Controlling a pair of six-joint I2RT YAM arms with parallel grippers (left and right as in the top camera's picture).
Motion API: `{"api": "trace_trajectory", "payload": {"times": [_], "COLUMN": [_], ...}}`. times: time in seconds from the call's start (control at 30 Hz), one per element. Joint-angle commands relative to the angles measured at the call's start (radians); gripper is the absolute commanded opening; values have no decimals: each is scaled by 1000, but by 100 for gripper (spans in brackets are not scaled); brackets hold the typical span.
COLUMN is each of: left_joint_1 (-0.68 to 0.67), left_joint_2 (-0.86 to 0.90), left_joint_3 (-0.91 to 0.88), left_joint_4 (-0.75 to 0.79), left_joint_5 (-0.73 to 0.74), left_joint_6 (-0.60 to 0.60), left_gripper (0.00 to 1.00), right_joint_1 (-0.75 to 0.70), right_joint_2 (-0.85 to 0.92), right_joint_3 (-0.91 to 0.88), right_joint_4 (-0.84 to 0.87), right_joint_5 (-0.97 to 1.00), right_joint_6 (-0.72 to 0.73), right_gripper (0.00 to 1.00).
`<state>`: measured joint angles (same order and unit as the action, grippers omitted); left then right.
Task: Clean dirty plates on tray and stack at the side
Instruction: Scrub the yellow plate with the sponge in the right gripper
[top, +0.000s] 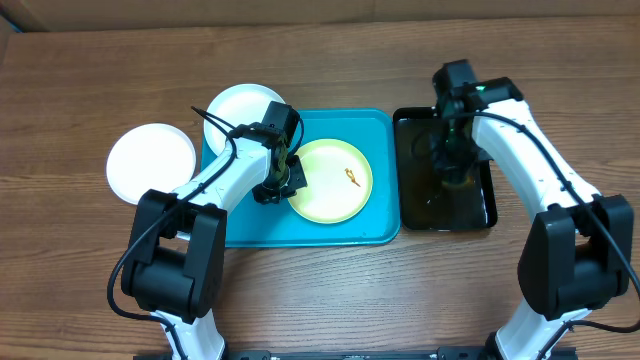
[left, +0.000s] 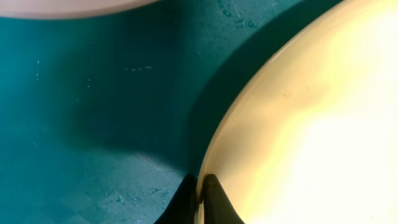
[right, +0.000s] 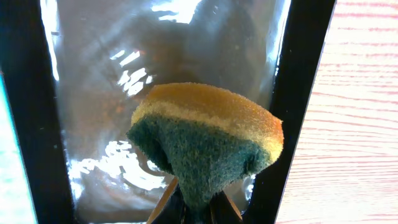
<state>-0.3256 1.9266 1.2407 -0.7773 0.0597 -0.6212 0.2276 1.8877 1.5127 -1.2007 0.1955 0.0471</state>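
The pale yellow-green plate (top: 332, 181) lies in the turquoise tray (top: 375, 130) and has a small orange-brown smear (top: 352, 177). My left gripper (top: 283, 182) is shut on its left rim; in the left wrist view the fingertips (left: 200, 198) pinch the plate's edge (left: 298, 124). One white plate (top: 240, 112) rests over the tray's top-left corner. Another white plate (top: 151, 163) lies on the table left of the tray. My right gripper (top: 452, 165) is shut on a yellow-and-green sponge (right: 208, 134) over the black tray (top: 415, 215).
The glossy black tray (right: 31, 112) holds wet, shining liquid. The wooden table (top: 90, 80) lies all around, with bare wood to the right of the black tray (right: 360, 112). Water drops dot the turquoise tray floor (left: 124, 199).
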Motion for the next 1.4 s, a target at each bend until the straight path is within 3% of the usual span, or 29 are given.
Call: {"api": "trace_trajectory", "payload": {"times": [0.0, 0.2, 0.37, 0.5, 0.63, 0.83, 1.03, 1.23, 1.37], "left_joint_1": [0, 0, 0, 0, 0, 0, 0, 0, 0], "left_joint_2": [23, 23, 23, 23, 23, 23, 23, 23, 23], "left_joint_3": [-5, -5, -5, -5, -5, -5, -5, -5, -5], "left_joint_4": [-3, -5, -4, -3, -3, -3, -4, -4, -5], "left_joint_5": [-14, -14, -14, -14, -14, -14, -7, -7, -7], "left_joint_6": [20, 24, 24, 24, 24, 24, 24, 24, 24], "left_gripper": [4, 4, 4, 4, 4, 4, 4, 4, 4], "right_joint_1": [34, 39, 45, 84, 120, 153, 148, 173, 224], "right_joint_2": [-24, -24, -24, -24, -24, -25, -25, -25, -25], "right_joint_3": [26, 26, 26, 26, 27, 24, 44, 132, 134], "right_joint_4": [-5, -24, 1, -1, -13, 0, 33, 33, 99], "right_joint_5": [63, 86, -21, -29, 154, 167, -10, -335, -352], "right_joint_6": [-14, 33, 32, -34, 41, 133, 51, -26, -9], "right_gripper": [4, 4, 4, 4, 4, 4, 4, 4, 4]}}
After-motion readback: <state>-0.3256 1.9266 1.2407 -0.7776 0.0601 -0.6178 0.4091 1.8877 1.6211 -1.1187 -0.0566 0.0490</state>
